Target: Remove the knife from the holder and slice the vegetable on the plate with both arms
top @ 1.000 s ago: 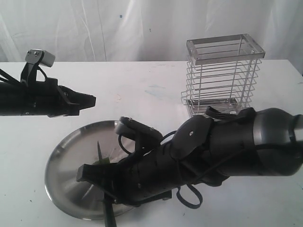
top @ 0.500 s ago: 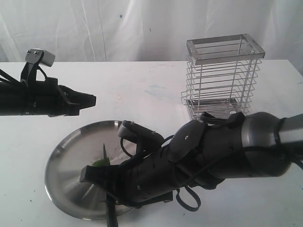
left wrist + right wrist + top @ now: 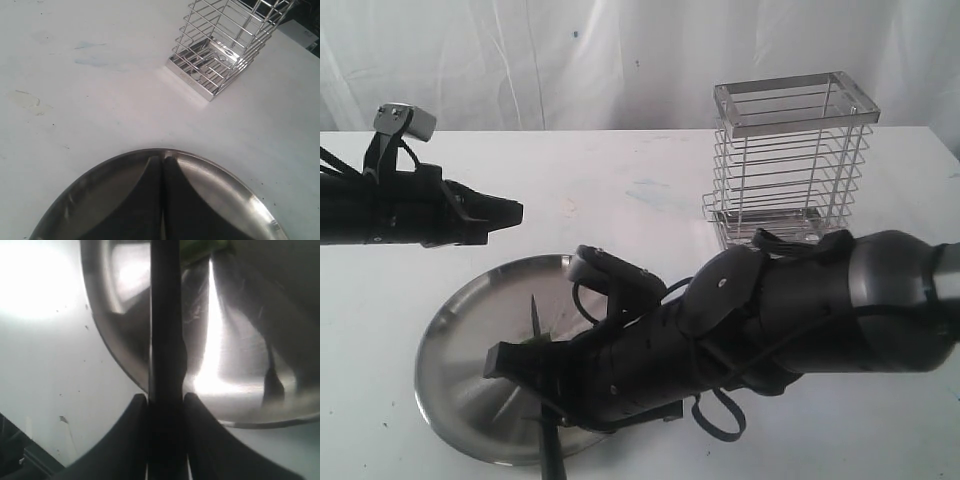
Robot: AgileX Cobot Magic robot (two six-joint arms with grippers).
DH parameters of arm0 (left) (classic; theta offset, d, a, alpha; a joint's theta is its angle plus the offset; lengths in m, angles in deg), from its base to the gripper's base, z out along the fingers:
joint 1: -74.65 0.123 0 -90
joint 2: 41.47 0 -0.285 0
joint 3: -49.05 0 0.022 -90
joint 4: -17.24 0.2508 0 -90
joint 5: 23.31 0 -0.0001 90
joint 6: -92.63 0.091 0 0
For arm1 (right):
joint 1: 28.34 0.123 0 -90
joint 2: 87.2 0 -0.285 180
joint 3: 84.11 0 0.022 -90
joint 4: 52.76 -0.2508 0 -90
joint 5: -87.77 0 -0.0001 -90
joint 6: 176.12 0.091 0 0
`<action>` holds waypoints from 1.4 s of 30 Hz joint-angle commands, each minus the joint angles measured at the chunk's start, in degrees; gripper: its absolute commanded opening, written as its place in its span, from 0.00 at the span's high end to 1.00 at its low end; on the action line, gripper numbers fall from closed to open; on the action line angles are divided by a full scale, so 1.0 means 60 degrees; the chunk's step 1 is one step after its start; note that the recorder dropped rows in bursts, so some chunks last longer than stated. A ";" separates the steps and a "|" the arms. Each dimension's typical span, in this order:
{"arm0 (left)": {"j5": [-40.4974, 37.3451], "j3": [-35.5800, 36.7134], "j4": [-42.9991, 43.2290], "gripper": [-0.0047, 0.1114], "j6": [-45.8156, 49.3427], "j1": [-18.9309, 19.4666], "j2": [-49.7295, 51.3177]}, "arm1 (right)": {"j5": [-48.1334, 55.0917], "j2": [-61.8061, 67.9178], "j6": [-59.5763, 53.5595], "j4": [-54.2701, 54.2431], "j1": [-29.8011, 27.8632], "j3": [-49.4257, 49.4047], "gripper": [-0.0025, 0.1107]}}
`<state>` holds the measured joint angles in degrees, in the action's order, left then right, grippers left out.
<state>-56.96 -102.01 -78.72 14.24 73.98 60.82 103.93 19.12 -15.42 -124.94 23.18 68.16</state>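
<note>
the knife (image 3: 165, 315) lies across the plate (image 3: 450, 350), tip toward twelve o'clock, handle clamped in the right tool (image 3: 166, 405), probably set to slice the vegetable (image 3: 200, 246) under it. the left tool (image 3: 512, 212) hovers closed at ten o'clock, clear of the blade. the holder (image 3: 790, 160) stands at two o'clock on the desk (image 3: 620, 200).

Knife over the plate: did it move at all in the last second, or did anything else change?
The right gripper, clamped on the knife, dipped with its arm, nudging the blade tip rightward, then rose back. Nothing grabbed or released. The left gripper, plate and wire holder stayed put.
</note>
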 commanded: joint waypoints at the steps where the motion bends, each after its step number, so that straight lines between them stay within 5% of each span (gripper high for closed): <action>1: -0.0210 0.0056 -0.0068 0.96 0.0059 0.0012 -0.0024 | 0.0685 -0.0411 -0.0874 -0.0504 -0.0048 -0.0039 0.98; 42: -0.1595 0.0056 -0.0664 0.96 0.0038 0.0012 0.0513 | 0.0528 0.0388 -0.1316 -0.1295 -0.0433 -0.0039 0.98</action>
<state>-64.39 -101.92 -81.27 14.24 73.98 63.85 107.26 21.53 -22.68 -131.92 20.87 68.16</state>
